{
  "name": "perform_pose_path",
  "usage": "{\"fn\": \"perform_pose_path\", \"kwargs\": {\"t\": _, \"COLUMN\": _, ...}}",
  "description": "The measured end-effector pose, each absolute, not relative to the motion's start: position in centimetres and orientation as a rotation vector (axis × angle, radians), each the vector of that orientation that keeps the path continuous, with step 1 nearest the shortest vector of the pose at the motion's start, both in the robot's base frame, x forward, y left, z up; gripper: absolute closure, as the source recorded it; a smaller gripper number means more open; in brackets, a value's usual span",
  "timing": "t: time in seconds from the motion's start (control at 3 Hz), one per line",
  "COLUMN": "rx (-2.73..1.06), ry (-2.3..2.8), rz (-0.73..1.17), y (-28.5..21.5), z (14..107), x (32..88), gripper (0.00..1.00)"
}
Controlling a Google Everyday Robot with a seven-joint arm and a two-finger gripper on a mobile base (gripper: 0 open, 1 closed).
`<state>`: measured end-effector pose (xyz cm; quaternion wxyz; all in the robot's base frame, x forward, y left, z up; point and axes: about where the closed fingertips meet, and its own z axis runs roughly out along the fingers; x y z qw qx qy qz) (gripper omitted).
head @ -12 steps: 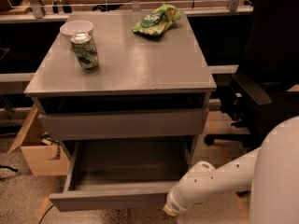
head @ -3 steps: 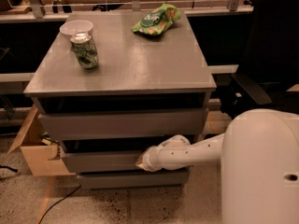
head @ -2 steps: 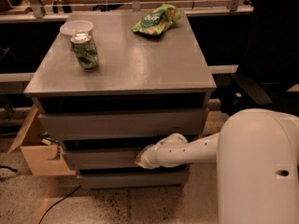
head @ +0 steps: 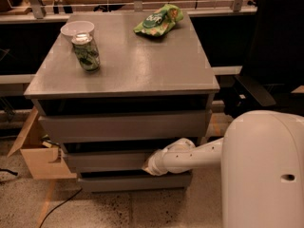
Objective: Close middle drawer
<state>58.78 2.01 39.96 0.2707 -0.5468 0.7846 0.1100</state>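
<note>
One middle drawer (head: 107,160): nearly flush beneath the counter (head: 142,65); we judge it rigid, easy-sliding
Our gripper (head: 151,167): against its plain front; its state we cannot tell
Hold: no handle; we push the panel flat

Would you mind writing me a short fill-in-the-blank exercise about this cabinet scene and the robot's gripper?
1. The gripper is at the front of the middle drawer, toward its ____ end.
2. The chip bag on the cabinet top is ____.
3. The can stands just in front of a ____ bowl.
4. The cardboard box sits on the floor at the cabinet's ____ side.
Missing words: right; green; white; left.
</note>
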Motion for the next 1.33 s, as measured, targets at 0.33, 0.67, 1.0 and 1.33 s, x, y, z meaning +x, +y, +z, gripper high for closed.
{"fn": "perform_pose_path", "kwargs": {"t": 0.33, "rx": -1.392, "ry": 2.219, "rz": 0.282, "y": -1.6, "z": 39.5, "x": 57.3, "gripper": 1.0}}
{"fn": "perform_pose_path", "kwargs": {"t": 0.67, "rx": -1.283, "ry": 2.336, "rz": 0.244, "y": -6.3, "z": 39.6, "x": 55.8, "gripper": 1.0}}
{"fn": "perform_pose_path", "kwargs": {"t": 1.0, "rx": -1.16, "ry": 2.468, "rz": 0.199, "y": -11.2, "z": 39.8, "x": 53.5, "gripper": 1.0}}
{"fn": "perform_pose_path", "kwargs": {"t": 1.33, "rx": -1.057, "ry": 2.574, "rz": 0.18, "y": -14.6, "z": 39.8, "x": 50.7, "gripper": 1.0}}
